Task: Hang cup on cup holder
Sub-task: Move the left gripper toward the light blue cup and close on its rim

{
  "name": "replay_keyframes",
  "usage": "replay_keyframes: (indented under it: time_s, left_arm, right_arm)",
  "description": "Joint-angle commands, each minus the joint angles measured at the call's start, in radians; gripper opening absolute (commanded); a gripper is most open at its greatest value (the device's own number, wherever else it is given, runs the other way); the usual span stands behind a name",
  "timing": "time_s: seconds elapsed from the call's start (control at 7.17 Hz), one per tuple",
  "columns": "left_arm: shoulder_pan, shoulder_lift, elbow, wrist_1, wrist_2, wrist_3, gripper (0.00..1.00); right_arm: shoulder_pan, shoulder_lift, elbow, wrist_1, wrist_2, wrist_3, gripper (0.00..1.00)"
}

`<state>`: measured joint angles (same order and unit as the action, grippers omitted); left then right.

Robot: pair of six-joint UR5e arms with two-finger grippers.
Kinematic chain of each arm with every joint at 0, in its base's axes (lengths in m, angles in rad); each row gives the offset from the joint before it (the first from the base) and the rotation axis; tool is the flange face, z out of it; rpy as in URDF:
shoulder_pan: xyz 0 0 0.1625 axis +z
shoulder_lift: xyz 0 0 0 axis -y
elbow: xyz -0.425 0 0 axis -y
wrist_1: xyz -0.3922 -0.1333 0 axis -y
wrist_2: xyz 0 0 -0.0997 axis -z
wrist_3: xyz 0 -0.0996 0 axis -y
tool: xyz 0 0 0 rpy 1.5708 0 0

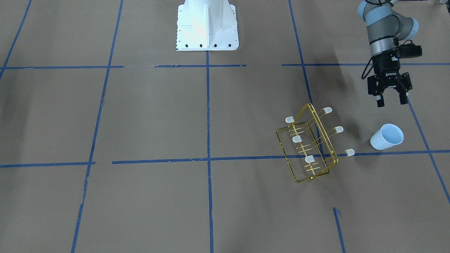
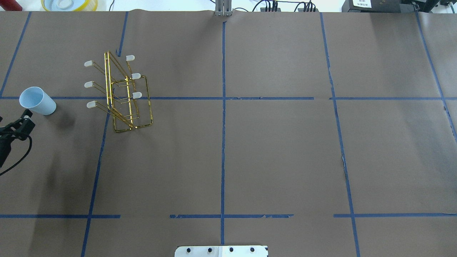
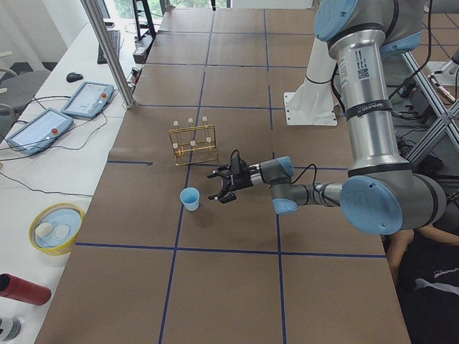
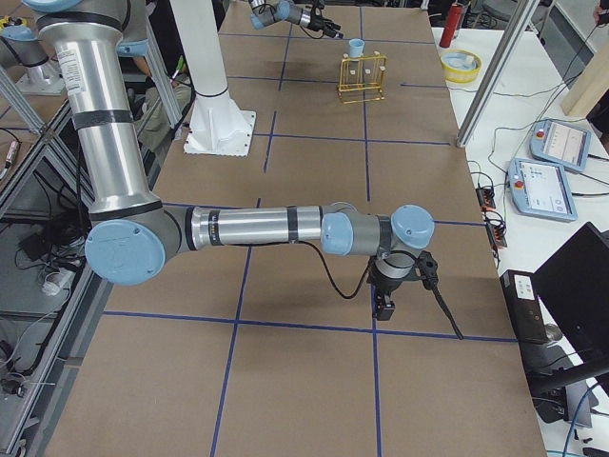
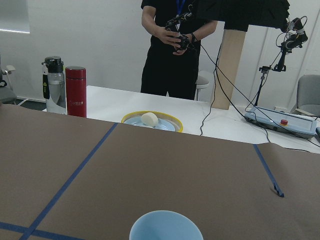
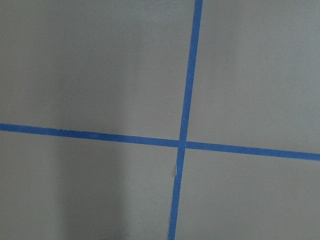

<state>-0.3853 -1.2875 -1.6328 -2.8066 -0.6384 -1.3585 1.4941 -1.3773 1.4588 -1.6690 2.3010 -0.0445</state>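
The cup (image 1: 386,137) is a small pale blue tumbler standing mouth up on the brown table, at the robot's far left (image 2: 37,101). The cup holder (image 1: 311,144) is a gold wire rack with white-capped prongs, standing beside the cup (image 2: 123,94). My left gripper (image 1: 392,102) is open and empty. It hovers a little on the robot's side of the cup, apart from it. The left wrist view shows the cup's rim (image 5: 166,227) at its bottom edge. My right gripper (image 4: 383,307) shows in the exterior right view and at the top edge of the left view, far from both things. I cannot tell whether it is open or shut.
A yellow-rimmed bowl (image 5: 152,121), a red bottle (image 5: 76,91) and a dark-lidded bottle (image 5: 53,85) stand on the white bench past the table's left end. A person (image 5: 172,50) stands behind it. The white robot base (image 1: 206,26) is at the table's middle.
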Motion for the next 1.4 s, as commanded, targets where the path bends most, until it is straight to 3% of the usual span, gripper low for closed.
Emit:
replay_keyframes:
  time_s: [0.0, 0.42, 0.84, 1.26]
  left_arm:
    - [0.077, -0.047, 0.054, 0.039, 0.039, 0.007, 1.00]
    - [0.054, -0.059, 0.102, 0.038, 0.028, -0.001, 1.00]
    - [-0.045, -0.168, 0.181, 0.042, -0.044, -0.005, 1.00]
    - [-0.114, -0.217, 0.263, 0.047, -0.047, -0.007, 1.00]
  right_arm:
    - [0.000, 0.000, 0.000, 0.000, 0.000, 0.000, 1.00]
    - [0.000, 0.000, 0.000, 0.000, 0.000, 0.000, 1.00]
    - [0.000, 0.000, 0.000, 0.000, 0.000, 0.000, 1.00]
    - [0.000, 0.000, 0.000, 0.000, 0.000, 0.000, 1.00]
